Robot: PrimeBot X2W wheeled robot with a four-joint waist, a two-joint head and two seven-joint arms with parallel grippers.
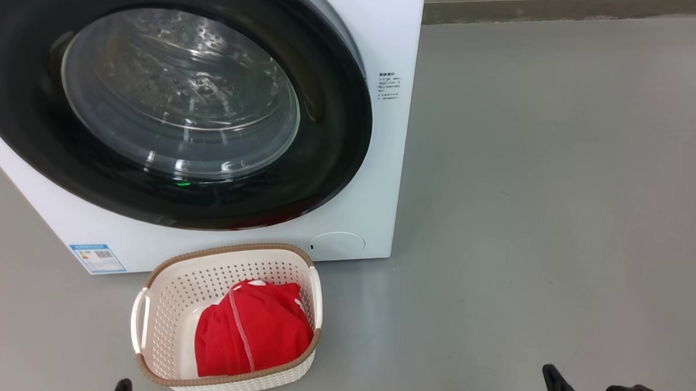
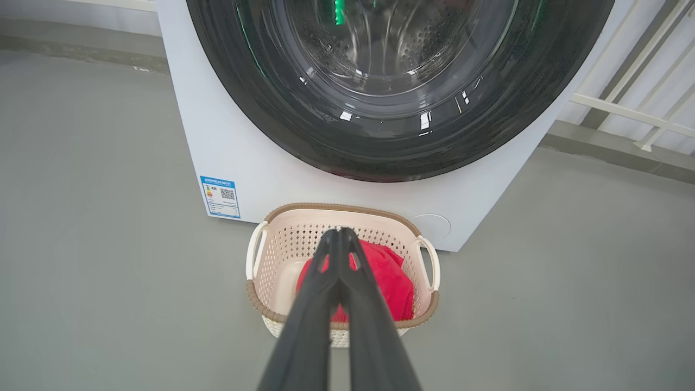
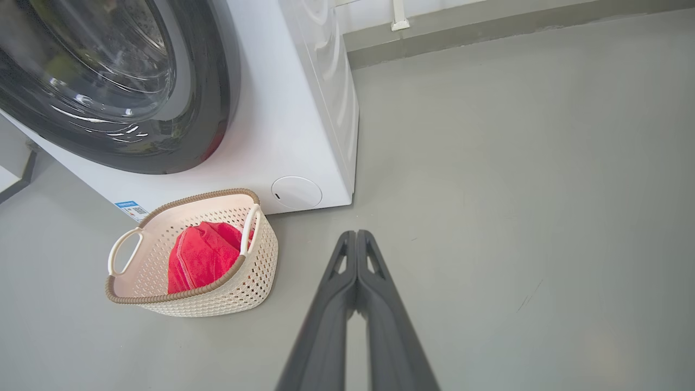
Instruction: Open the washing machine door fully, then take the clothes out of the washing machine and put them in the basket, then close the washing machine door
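Now red, white-stitched clothes [image 1: 253, 328] sit in cream basket [image 1: 170, 305]; left claw [image 2: 339, 233], right claw [image 3: 357, 234] closed.

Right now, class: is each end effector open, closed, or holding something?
Left end effector: closed, holding nothing.
Right end effector: closed, holding nothing.

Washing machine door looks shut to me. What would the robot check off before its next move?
1. washing machine door shut flat against the washing machine: ok.
2. clothes lying inside the basket: ok.
3. drum empty: cannot tell, seen only partly through the door.
4. left gripper shut, holding nothing: ok.
5. right gripper shut, holding nothing: ok.
6. basket upright on the floor: ok.
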